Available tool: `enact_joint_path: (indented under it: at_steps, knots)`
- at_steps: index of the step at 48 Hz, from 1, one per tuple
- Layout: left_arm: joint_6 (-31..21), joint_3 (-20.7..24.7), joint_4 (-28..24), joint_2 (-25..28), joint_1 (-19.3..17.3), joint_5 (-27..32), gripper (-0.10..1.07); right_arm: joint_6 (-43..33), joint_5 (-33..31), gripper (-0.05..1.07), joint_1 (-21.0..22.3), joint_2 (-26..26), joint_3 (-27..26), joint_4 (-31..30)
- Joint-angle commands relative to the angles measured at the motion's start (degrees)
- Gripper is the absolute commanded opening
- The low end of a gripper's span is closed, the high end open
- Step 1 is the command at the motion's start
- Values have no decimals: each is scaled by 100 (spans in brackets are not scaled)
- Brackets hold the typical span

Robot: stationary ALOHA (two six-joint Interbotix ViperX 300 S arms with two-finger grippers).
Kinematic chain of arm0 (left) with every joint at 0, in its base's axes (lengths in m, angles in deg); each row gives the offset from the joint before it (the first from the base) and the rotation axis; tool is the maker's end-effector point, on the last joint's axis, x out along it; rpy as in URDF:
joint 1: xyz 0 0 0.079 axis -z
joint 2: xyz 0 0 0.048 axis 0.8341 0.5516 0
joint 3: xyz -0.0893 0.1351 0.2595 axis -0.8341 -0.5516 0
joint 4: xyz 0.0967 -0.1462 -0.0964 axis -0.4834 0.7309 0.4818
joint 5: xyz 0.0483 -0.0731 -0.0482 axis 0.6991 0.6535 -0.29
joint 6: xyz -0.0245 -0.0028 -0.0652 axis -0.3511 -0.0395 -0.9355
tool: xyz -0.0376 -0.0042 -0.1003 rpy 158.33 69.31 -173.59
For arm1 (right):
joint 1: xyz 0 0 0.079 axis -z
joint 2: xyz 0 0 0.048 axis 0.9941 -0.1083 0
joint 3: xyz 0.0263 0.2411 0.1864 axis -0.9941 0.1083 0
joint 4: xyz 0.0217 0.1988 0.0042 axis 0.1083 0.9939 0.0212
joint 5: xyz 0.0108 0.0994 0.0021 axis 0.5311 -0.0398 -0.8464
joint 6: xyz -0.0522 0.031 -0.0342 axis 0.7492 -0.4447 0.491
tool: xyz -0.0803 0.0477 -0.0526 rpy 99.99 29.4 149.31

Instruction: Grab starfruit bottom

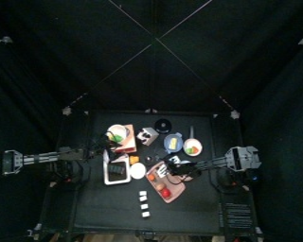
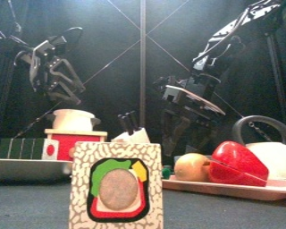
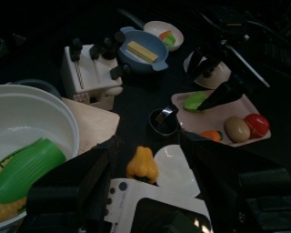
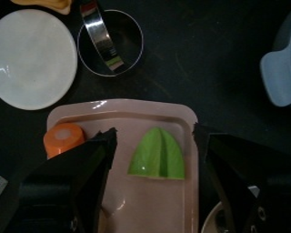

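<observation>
The starfruit bottom (image 4: 156, 152) is a green wedge lying on a pink tray (image 4: 124, 114), beside an orange carrot piece (image 4: 63, 139). My right gripper (image 4: 155, 138) hovers just above it, open, with one jaw on each side of the wedge and nothing held. From the left wrist view, the same wedge (image 3: 196, 100) shows under the right arm. That arm hangs down over the tray (image 2: 229, 186) in the front view. My left gripper (image 3: 145, 159) is open at the table's left side, near a white pot.
The tray also holds a red pepper (image 3: 255, 125) and a pale round piece (image 3: 236, 129). A white plate (image 4: 33, 64) and a metal ring (image 4: 109, 36) lie beside the tray. A blue bowl (image 3: 145, 50) and a white bowl (image 3: 33, 123) holding a green piece are nearby. A sandwich card (image 2: 115, 188) stands in front.
</observation>
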Motion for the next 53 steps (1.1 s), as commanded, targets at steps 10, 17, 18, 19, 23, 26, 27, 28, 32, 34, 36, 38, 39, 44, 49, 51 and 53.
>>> enact_joint_path:
  at_steps: [10,17,18,19,23,26,27,28,32,34,36,38,39,44,49,51,53]
  knots:
    - [0,70,-9,-18,0,-53,91,9,-501,97,123,1028,79,0]
    - [0,62,-9,-18,0,-53,91,9,-1116,97,290,1424,369,114]
    - [0,62,-9,-9,-9,-53,91,9,-1213,97,343,1468,422,141]
    - [0,62,-9,-9,0,-53,91,9,-1283,97,387,1512,466,167]
    - [-9,62,-9,-18,0,-53,90,9,-1521,97,554,1652,642,246]
    - [-9,62,-9,-18,9,-44,90,9,-1661,97,738,1784,800,255]
    - [-9,62,-9,-18,0,-53,90,9,-1670,97,800,1819,853,272]
    - [-9,62,-9,-18,0,-53,90,9,-1679,97,861,1837,896,272]
    - [-9,62,-9,-18,0,-53,91,0,-1652,97,1178,1925,1116,378]
    - [-9,53,-9,-18,0,-53,90,9,-1617,97,1318,1934,1204,439]
    - [-9,53,-9,-18,0,-44,91,9,-1564,97,1459,1934,1292,466]
    - [-9,53,-9,-18,0,-53,91,18,-1468,97,1564,1916,1371,457]
    - [-9,53,-9,-18,0,-44,91,18,-1415,97,1617,1907,1415,439]
    - [-9,44,0,-18,0,-53,91,9,-1116,97,1846,1890,1644,483]
    - [-9,44,-9,-18,0,-53,90,9,-976,97,1986,1898,1784,606]
    - [-9,44,-9,-18,-9,-53,91,0,-940,97,2039,1890,1828,642]
    - [-9,44,-9,-18,-9,-53,90,0,-932,97,2065,1890,1854,642]
